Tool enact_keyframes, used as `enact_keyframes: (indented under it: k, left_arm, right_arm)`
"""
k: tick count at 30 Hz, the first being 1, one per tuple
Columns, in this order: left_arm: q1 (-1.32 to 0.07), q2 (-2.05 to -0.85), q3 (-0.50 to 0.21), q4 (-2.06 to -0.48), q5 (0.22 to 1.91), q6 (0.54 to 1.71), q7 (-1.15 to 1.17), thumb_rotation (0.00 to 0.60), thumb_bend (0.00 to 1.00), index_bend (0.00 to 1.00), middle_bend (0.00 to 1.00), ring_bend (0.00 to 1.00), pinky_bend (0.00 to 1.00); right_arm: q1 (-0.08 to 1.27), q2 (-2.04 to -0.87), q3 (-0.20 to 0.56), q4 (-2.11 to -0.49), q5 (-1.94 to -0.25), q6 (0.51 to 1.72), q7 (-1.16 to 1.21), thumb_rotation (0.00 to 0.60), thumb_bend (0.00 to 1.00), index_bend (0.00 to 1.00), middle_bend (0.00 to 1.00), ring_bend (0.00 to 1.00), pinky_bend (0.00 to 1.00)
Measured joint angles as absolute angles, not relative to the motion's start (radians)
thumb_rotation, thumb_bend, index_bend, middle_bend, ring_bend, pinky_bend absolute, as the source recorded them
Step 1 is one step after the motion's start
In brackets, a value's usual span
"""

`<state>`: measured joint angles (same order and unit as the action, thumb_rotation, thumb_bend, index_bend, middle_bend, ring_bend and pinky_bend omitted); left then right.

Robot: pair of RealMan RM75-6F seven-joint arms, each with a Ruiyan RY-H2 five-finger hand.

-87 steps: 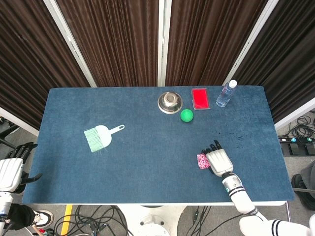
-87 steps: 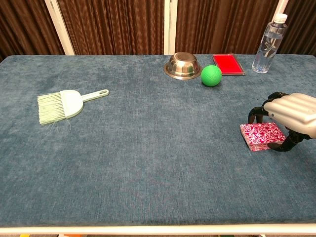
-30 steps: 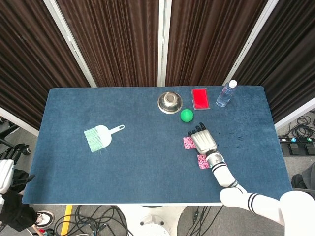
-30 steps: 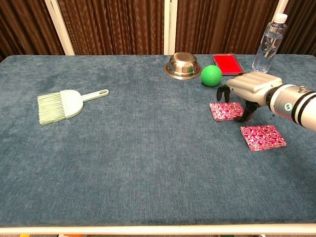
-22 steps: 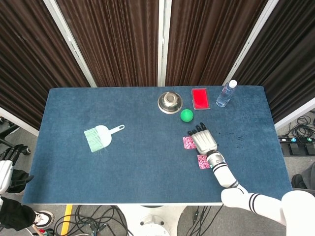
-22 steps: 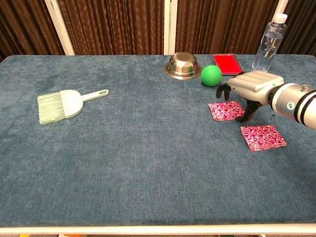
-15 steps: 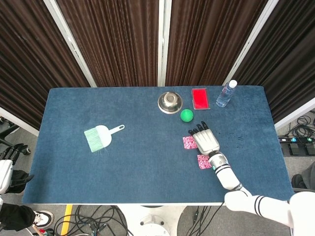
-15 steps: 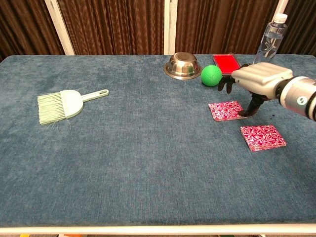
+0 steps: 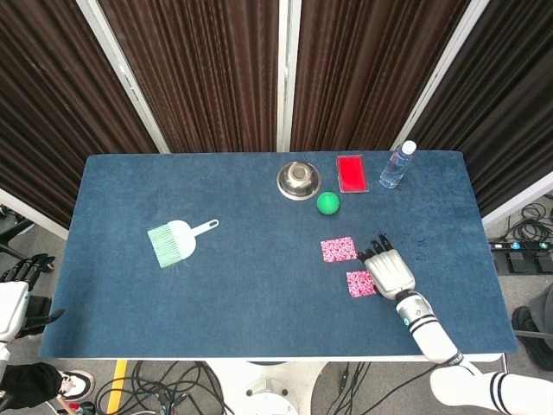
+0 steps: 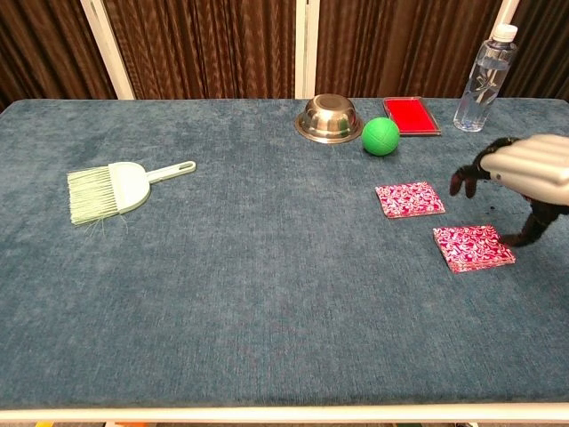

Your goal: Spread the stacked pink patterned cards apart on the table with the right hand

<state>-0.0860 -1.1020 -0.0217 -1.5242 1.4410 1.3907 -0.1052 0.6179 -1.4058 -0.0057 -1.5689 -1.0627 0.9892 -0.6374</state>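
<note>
The pink patterned cards lie in two lots on the blue table, toward its right half: one card alone, and the rest of the stack at about 5 o'clock from it, near but apart, with bare cloth between them.

From the left, the table's left edge has wide open cloth beside it. The left hand shows only in the head view, off the table past the lower left corner; it is cut by the frame edge and its fingers are spread open. A pale green hand brush lies alone in the left half, well apart from the cards. Between it and the cards the cloth is bare, as it is along the near edge.

At 12 o'clock from the single card, near the far edge, stand a steel bowl, a green ball just beside it, a red flat box and a clear water bottle.

The right hand is at 3 o'clock from the stack, just beside it, fingers spread and curved downward, holding nothing. In the chest view the frame's right edge cuts it off; whether a fingertip touches the stack cannot be told.
</note>
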Motion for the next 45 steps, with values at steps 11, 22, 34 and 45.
enact_keyframes:
  k: [11,22,34,45]
  left_arm:
    - [-0.082,-1.105,-0.017,-1.511,1.446,1.393,-0.122,0.600,0.00,0.19,0.13,0.11,0.24]
    - [-0.078,-1.108,-0.015,-1.495,1.447,1.394,-0.141,0.600,0.00,0.20,0.13,0.11,0.24]
    - [-0.080,-1.111,-0.015,-1.493,1.445,1.386,-0.150,0.600,0.00,0.20,0.13,0.11,0.24]
    - [-0.077,-1.113,-0.014,-1.486,1.445,1.387,-0.156,0.600,0.00,0.20,0.13,0.11,0.24]
  right_arm:
    - [0.585,-1.457,-0.026,-1.494,-1.124,0.990,-0.562,0.600,0.12,0.25,0.29,0.11,0.01]
    - [0.585,-1.485,-0.014,-1.470,-1.137,0.976,-0.556,0.600,0.12,0.28,0.31,0.11,0.01]
    - [0.588,-1.496,-0.007,-1.470,-1.121,0.961,-0.578,0.600,0.14,0.31,0.33,0.13,0.01]
    - [0.583,-1.506,-0.002,-1.464,-1.129,0.978,-0.592,0.600,0.18,0.36,0.37,0.15,0.02]
